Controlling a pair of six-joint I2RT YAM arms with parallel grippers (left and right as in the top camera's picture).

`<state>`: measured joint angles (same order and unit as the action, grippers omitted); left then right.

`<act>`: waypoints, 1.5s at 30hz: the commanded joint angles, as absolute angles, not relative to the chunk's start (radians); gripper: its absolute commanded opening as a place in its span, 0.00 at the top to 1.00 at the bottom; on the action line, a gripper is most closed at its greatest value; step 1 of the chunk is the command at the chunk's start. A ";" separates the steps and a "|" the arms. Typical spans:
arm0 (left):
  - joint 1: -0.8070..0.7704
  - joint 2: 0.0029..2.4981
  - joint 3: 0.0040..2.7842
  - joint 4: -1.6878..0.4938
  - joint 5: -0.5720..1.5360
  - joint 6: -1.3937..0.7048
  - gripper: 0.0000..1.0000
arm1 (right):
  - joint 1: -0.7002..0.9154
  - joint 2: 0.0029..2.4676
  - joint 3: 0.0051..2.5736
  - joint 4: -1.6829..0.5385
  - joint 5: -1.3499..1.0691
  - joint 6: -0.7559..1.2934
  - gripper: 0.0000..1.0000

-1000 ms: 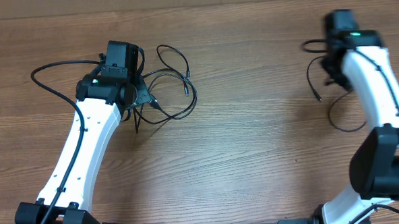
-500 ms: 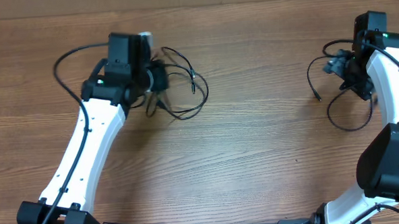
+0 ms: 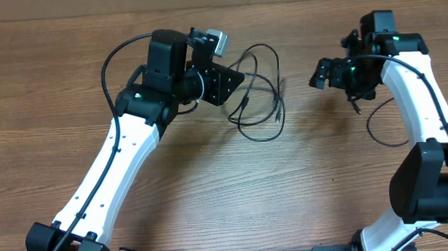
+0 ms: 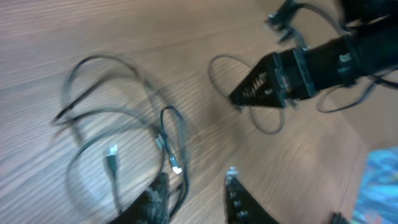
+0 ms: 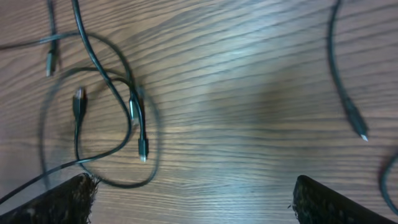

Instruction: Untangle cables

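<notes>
A tangle of thin black cables (image 3: 278, 108) lies on the wooden table between my two grippers. My left gripper (image 3: 236, 82) is at its left edge. In the left wrist view the jaws stand a little apart over bare wood, and one strand of the cables (image 4: 165, 134) runs along the inner side of the left finger (image 4: 155, 199). My right gripper (image 3: 333, 60) hovers to the right of the tangle, wide open and holding nothing. The right wrist view has the cables (image 5: 134, 109) at upper left. A separate cable (image 3: 376, 130) loops at the far right, its plug end (image 5: 359, 132) free.
Both arms' thicker black wiring arcs above the table, the left arm's loop (image 3: 119, 58) on the left. Bare wood (image 3: 234, 193) spreads across the front half of the table. The table's back edge (image 3: 279, 3) runs along the top.
My left gripper moved right and back, dragging the tangle with it, and its jaws have parted. My right gripper opened wide and swung left toward the tangle, leaving its cable on the table.
</notes>
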<state>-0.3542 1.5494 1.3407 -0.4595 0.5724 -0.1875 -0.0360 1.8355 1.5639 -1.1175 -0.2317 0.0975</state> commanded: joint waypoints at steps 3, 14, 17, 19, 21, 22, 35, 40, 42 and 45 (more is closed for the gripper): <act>-0.316 1.548 1.346 -0.560 0.382 -0.172 0.65 | 0.012 1.831 1.565 -1.110 -0.256 0.069 0.00; -0.284 1.548 1.346 -0.768 0.077 -0.172 0.64 | 0.148 1.831 1.565 -1.144 -0.263 0.181 0.00; -0.284 1.548 1.346 -0.790 0.077 -0.172 0.64 | 0.184 1.831 1.564 -1.174 -0.271 0.336 0.00; -0.284 1.548 1.346 -0.793 0.078 -0.173 0.64 | 0.199 1.832 1.561 -1.187 -0.271 0.490 0.00; -0.284 1.548 1.346 -0.791 0.078 -0.173 0.65 | 0.218 1.832 1.552 -1.171 -0.271 0.612 0.00; -0.284 1.548 1.346 -0.790 0.078 -0.173 0.66 | 0.225 1.833 1.546 -1.151 -0.271 0.640 0.00; -0.284 1.548 1.346 -0.796 0.078 -0.187 0.68 | 0.302 1.844 1.374 -0.852 -0.139 0.864 0.52; -0.284 1.548 1.346 -0.797 0.078 -0.187 0.68 | 0.286 1.832 1.413 -0.849 -0.115 0.737 0.96; -0.284 1.548 1.346 -0.797 0.078 -0.187 0.68 | 0.273 1.817 1.461 -0.889 -0.081 0.676 0.96; -0.284 1.548 1.346 -0.796 0.078 -0.187 0.68 | 0.254 1.785 1.584 -0.993 0.023 0.588 0.96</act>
<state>-0.2859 1.5494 1.3403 -0.7963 0.0917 -0.1837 0.2790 1.8439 1.4487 -0.9489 -0.1001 0.7120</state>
